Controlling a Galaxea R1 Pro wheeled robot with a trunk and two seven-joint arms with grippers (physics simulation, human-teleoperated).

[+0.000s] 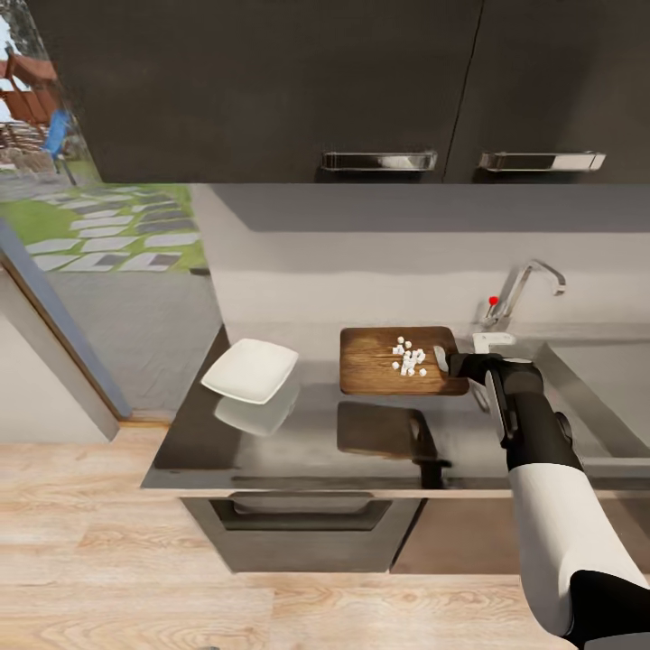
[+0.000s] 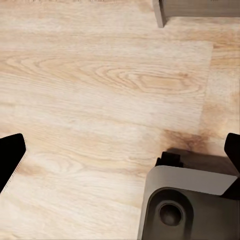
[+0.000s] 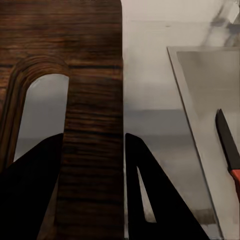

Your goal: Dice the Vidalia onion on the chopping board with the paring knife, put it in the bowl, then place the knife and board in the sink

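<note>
- Head view: chopping board [image 1: 397, 361] is held level above the grey countertop [image 1: 316, 433], centre of frame, long axis running left-right. Small white diced onion [image 1: 408, 357] pieces sit in a loose cluster on its right half.
- Bowl [image 1: 251, 370] is left of the board, well apart from it, tilted with its left edge lower. It looks empty, so my reading is that the transfer of the dice is not yet done.
- Sink [image 1: 596, 379] lies to the right of the board; tap [image 1: 519, 293] with red knob stands behind it, right of centre.
- Right gripper [image 1: 449, 361] is at the board's right end, the handle-hole end. This arm is clearly the nearer one.
- Right wrist view: the two dark fingers [image 3: 155, 200] straddle the strip of wood between the slot hole and the board's edge, one finger in the slot, the other outside the edge. Fingers appear closed against the wood: clamped on the board, as far as I can judge.
- Paring knife [image 3: 229, 150]: dark blade and start of the red handle visible at the right edge of the right wrist view, lying in the steel sink, near the board but apart from it.
- Left gripper [image 2: 120, 155]: fingertips at the frame's side edges, spread wide, holding nothing, above the wooden floor [image 2: 100, 90].
- Judgement: the bowl lies leftward from the gripped end, so the board must travel left or tip that way.
</note>
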